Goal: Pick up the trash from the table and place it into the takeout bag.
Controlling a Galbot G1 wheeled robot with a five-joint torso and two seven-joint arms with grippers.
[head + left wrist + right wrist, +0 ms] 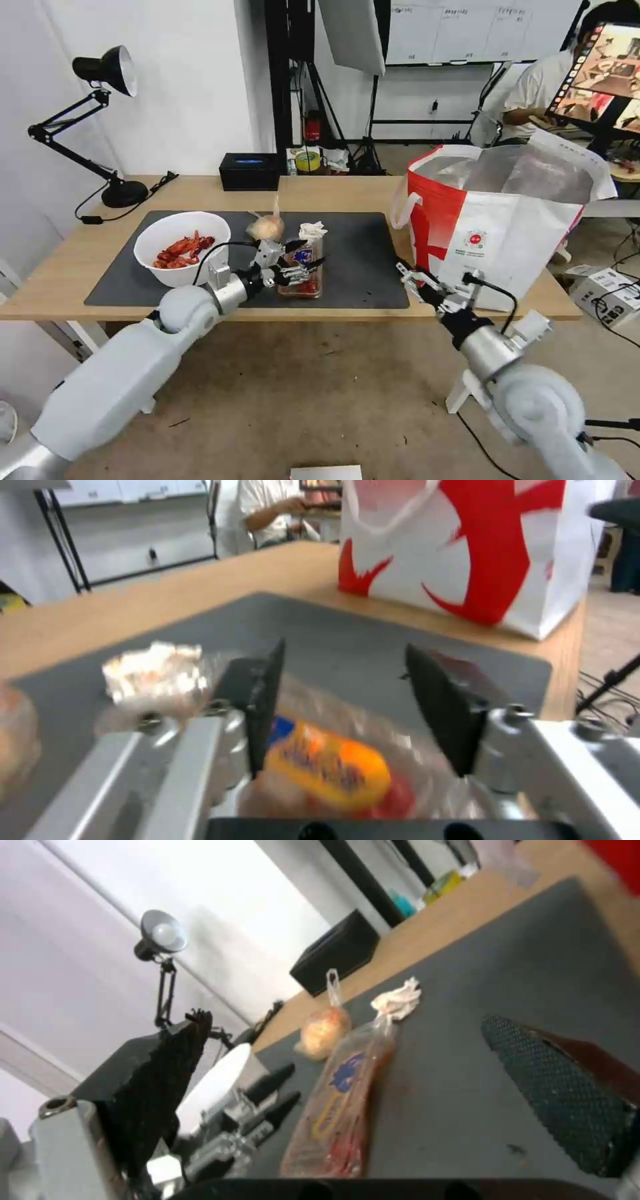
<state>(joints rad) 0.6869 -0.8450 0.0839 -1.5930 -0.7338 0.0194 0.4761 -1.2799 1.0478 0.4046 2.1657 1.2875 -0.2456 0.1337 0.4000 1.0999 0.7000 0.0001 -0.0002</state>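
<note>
Clear tray (303,267) of red scraps stands on the mat (360,260); left gripper (301,265) spread around it, right gripper (412,277) spread, moving beside the bag (507,227)

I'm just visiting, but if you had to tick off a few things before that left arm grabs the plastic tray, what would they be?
1. Left gripper open: ok, the jaws are spread.
2. Clear plastic tray lined up between the jaws: ok in the left wrist view.
3. Fingers low enough to grip the tray: cannot tell.
4. Crumpled tissue out of the way: ok, it sits beside the gripper.
5. Takeout bag upright with its mouth open: ok.
6. Right gripper out of the way: ok, open near the bag at the table edge.
</note>
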